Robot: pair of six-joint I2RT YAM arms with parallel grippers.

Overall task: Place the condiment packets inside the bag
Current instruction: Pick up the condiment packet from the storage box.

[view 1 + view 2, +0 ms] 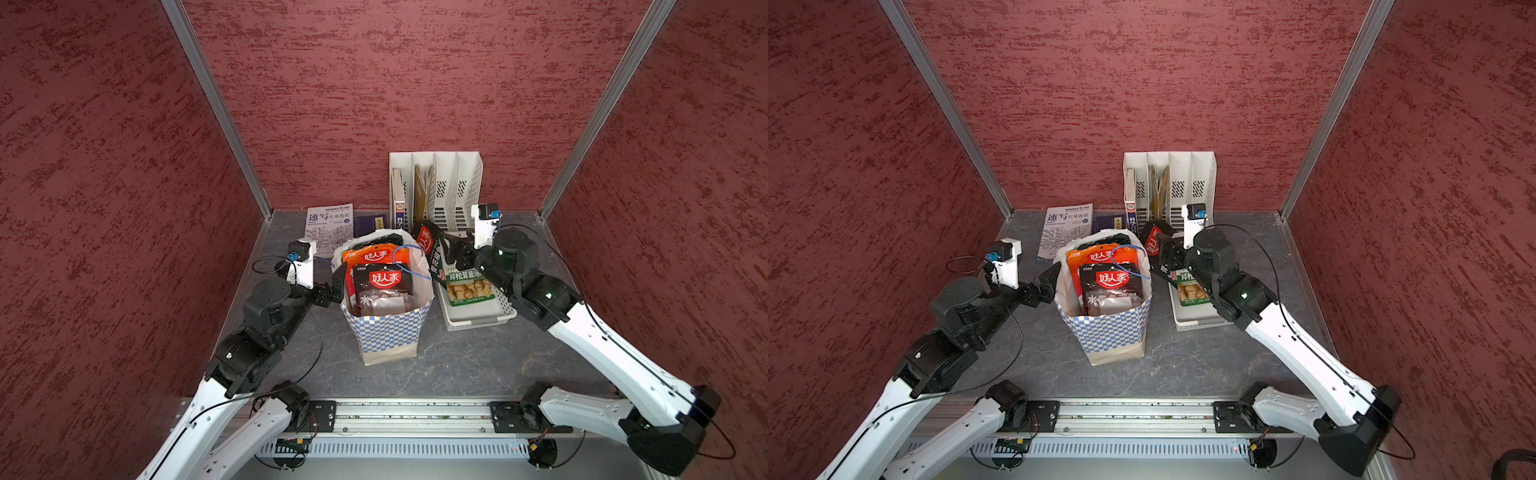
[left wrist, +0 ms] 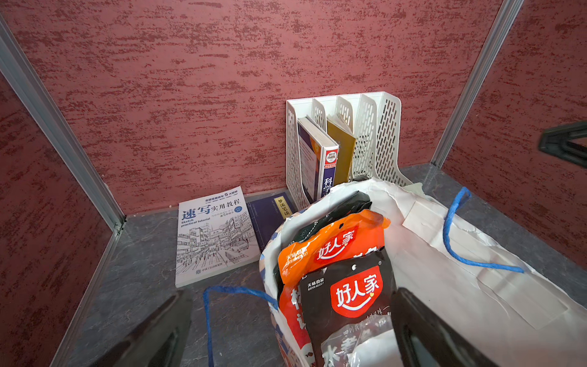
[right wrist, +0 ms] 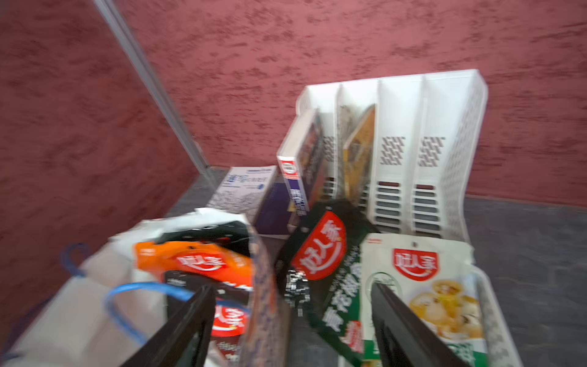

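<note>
The white bag (image 1: pixel 390 332) with a blue checkered band stands upright mid-table. An orange packet (image 1: pixel 374 255) and a black packet (image 1: pixel 380 286) stick up inside it. My left gripper (image 2: pixel 290 294) is open and straddles the bag's left wall, one finger inside. A dark green packet (image 3: pixel 324 254) leans tilted between the bag and the white basket (image 3: pixel 495 317), outside the bag. A white-and-green packet (image 3: pixel 422 273) lies in the basket. My right gripper (image 3: pixel 291 287) hangs open just in front of the dark green packet, its fingers wide apart and clamping nothing.
A white file rack (image 1: pixel 440 187) holding books stands against the back wall behind the basket. A sketching book (image 1: pixel 328 222) and a dark blue book (image 1: pixel 372 222) lie flat behind the bag. Red walls close in on three sides.
</note>
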